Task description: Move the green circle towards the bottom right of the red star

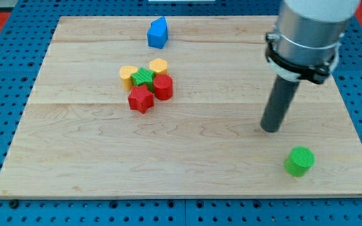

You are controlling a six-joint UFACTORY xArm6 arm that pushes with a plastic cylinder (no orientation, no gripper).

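The green circle [300,161] lies near the board's bottom right corner. The red star [141,98] lies left of centre, at the bottom of a tight cluster of blocks. My tip [270,129] rests on the board just above and to the left of the green circle, apart from it by a small gap. The tip is far to the right of the red star.
The cluster also holds a red circle [163,87], a green star [144,78], a yellow heart-like block [128,75] and a yellow hexagon [159,65]. A blue block [158,33] stands near the view's top. The wooden board [74,163] sits on a blue pegboard.
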